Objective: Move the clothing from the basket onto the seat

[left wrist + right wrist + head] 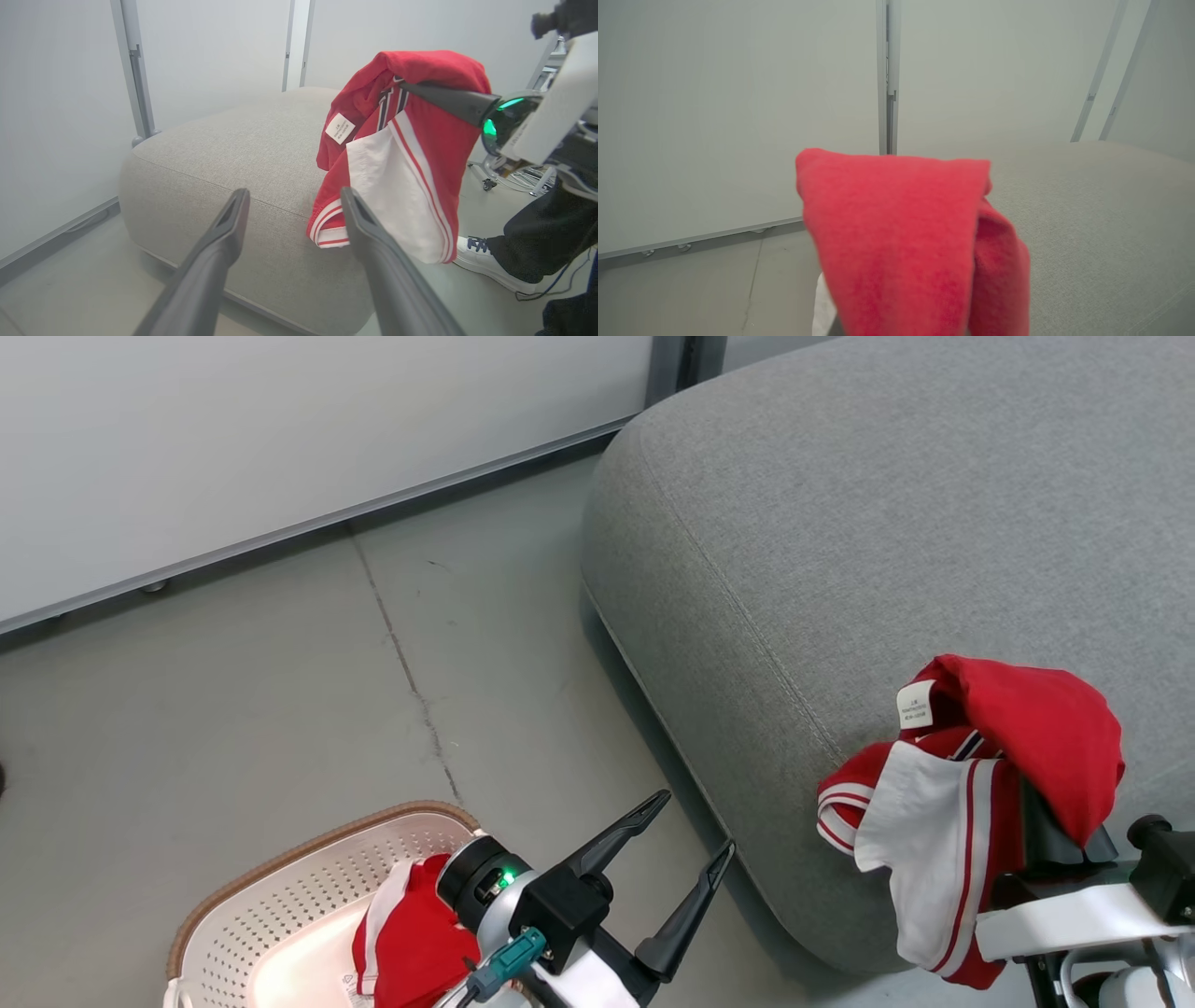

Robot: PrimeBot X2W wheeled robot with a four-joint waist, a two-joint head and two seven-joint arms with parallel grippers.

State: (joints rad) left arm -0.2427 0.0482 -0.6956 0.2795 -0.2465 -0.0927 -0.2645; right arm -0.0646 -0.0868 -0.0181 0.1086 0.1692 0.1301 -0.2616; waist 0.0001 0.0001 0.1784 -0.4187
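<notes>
Head view: red garment hanging from your right gripper at the seat's edge

The red garment (1027, 737) hangs bunched from your right gripper (411, 88). The gripper's two dark fingers are pressed together, with the cloth pinched between them and draped over them. White panels, red-and-white striped trim and a small white label (916, 704) face you. The garment hangs at the near edge of the grey seat (887, 523), and its lower folds drop past the cushion's side. Whether it touches the upholstery cannot be told. In the right wrist view, red cloth covers the fingers, with the seat to its right.

A second red garment (415, 943) lies in the cream basket (280, 887), against the wall nearest the seat. The basket stands on the grey floor (280, 691), apart from the seat.

Your left gripper (695, 821) hovers above the floor between the basket and the seat. Its fingers are spread wide with nothing between them, and they point toward the seat. Its wrist overlaps the basket's garment in the head view.

At the far side of the floor runs a pale partition panel (280, 448). In the left wrist view, a person's white shoe (486, 263) and dark trouser leg (551, 228) stand on the floor beyond the hanging garment.
</notes>
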